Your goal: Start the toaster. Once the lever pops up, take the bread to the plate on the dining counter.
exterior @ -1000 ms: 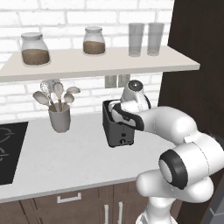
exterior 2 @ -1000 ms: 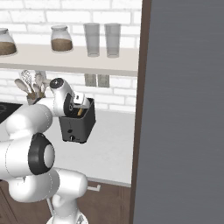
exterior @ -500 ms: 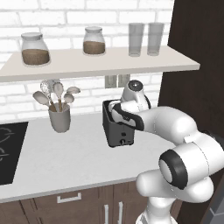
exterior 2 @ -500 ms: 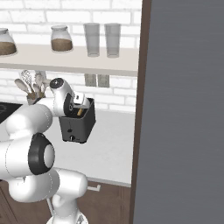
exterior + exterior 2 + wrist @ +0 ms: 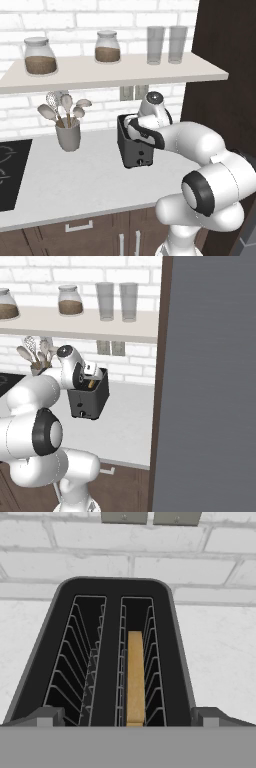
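Observation:
The dark toaster [image 5: 134, 149] stands on the white worktop against the brick wall. In the hand view I look straight down into the toaster [image 5: 112, 597] and its two slots. The bread [image 5: 135, 677], a golden slice seen edge-on, sits down in the right slot, and the left slot is empty. My gripper [image 5: 127, 718] hovers just above the toaster's near end, open, its fingertips [image 5: 47, 717] spread about as wide as the toaster body, touching nothing. From the right base view the gripper [image 5: 93, 377] hangs over the toaster [image 5: 89, 401] top. The plate and dining counter are out of view.
A grey utensil cup [image 5: 68, 136] stands left of the toaster, and a black cooktop [image 5: 10, 175] lies at the far left. A shelf [image 5: 115, 72] with jars and glasses runs overhead. A tall dark cabinet [image 5: 210, 381] closes off the right side.

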You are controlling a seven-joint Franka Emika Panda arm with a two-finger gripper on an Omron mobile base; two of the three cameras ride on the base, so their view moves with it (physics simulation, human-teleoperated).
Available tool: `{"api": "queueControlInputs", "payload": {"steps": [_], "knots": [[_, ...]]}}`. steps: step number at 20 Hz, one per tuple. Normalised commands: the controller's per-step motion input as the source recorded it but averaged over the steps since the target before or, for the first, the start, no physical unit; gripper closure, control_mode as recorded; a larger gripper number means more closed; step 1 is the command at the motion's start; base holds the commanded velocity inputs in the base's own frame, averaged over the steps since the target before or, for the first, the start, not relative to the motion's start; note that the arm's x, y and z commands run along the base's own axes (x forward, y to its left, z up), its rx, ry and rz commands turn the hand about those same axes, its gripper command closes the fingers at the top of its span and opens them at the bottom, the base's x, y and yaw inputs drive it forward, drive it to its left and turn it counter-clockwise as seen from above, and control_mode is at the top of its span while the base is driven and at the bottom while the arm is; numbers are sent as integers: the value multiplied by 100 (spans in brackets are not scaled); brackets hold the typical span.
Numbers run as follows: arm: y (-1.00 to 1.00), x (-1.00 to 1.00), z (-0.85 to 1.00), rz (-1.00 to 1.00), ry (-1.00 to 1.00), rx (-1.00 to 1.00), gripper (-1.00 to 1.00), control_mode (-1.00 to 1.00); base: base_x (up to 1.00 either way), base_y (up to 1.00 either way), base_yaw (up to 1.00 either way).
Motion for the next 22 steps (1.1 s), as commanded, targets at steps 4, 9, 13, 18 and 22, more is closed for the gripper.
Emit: {"api": "queueControlInputs", "payload": {"steps": [4, 9, 13, 18, 22], "knots": [[0, 0, 0, 0, 0, 0, -100, -100, 0, 0, 0], [0, 0, 0, 0, 0, 0, -100, -100, 0, 0, 0], [0, 0, 0, 0, 0, 0, -100, -100, 0, 0, 0], [0, 0, 0, 0, 0, 0, -100, -100, 0, 0, 0], [0, 0, 0, 0, 0, 0, -100, -100, 0, 0, 0]]}}
